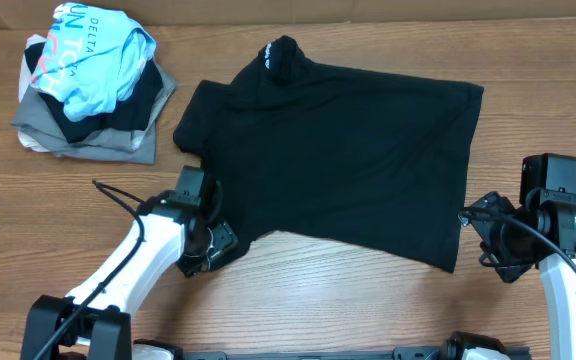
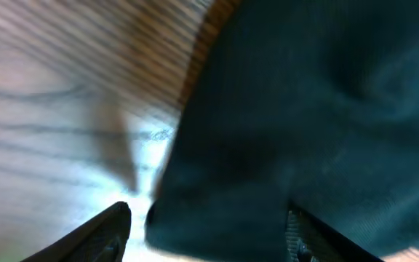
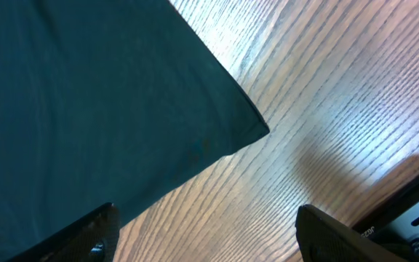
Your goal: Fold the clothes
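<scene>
The soft black short-sleeved shirt [image 1: 348,150] lies flat, seemingly unfolded, both spread grippers [image 1: 208,240] [image 1: 488,240] at its near corners.

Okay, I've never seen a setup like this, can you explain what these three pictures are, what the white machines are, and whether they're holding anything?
The white machines are two robot arms, each ending in a two-finger gripper. The top picture looks down on a wooden table. On it lie a spread black shirt and a pile of other clothes. The other two pictures come from cameras on the wrists. The left gripper straddles a shirt corner, jaws apart. The right gripper is open above the opposite corner. Nothing is gripped yet.
</scene>
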